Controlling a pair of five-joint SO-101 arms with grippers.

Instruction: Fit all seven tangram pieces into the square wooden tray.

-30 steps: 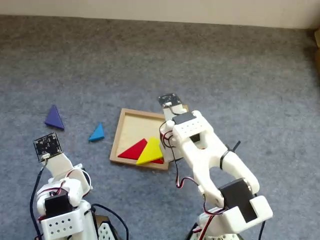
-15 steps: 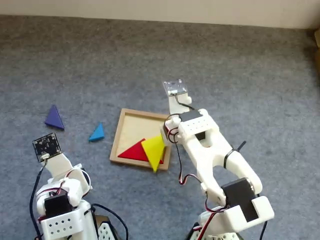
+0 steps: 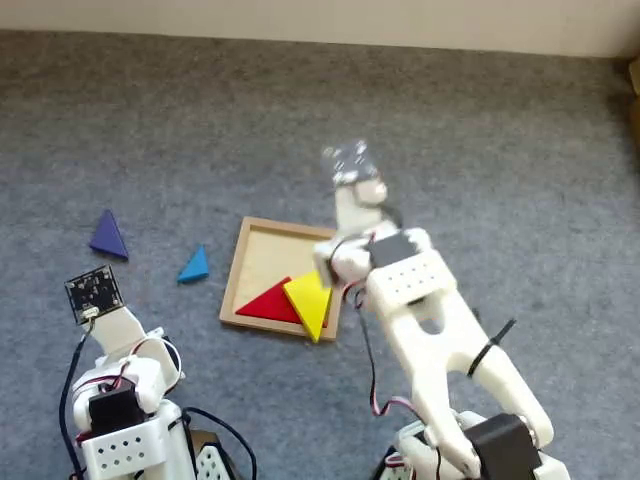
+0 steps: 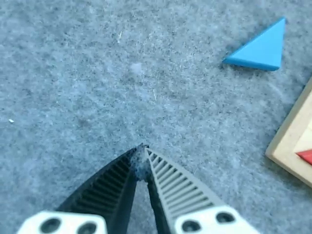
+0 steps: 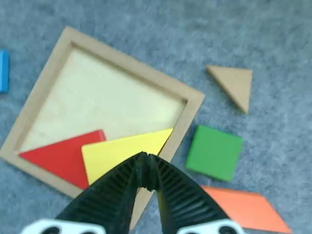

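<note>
The square wooden tray (image 3: pixel 240 262) lies mid-table with a red triangle (image 3: pixel 266 303) in its near corner. A yellow triangle (image 3: pixel 308 298) lies tilted across the tray's near rim, partly over the red one and pointing off the tray. My right gripper (image 5: pixel 145 168) is shut and holds nothing, above the yellow triangle (image 5: pixel 124 150) and the tray rim (image 5: pixel 191 106). My left gripper (image 4: pixel 142 160) is shut over bare carpet, short of the light blue triangle (image 4: pixel 261 48). A purple triangle (image 3: pixel 108 235) lies at far left.
Beside the tray's right side lie a tan triangle (image 5: pixel 234 83), a green square (image 5: pixel 214 152) and an orange parallelogram (image 5: pixel 243 209). The right arm (image 3: pixel 410 285) covers them in the high view. Grey carpet surrounds everything; the left arm (image 3: pixel 120 390) stands at the near left.
The yellow triangle has turned and slid onto the tray's near rim. The right arm has since risen and shifted a little. The left arm has stayed still.
</note>
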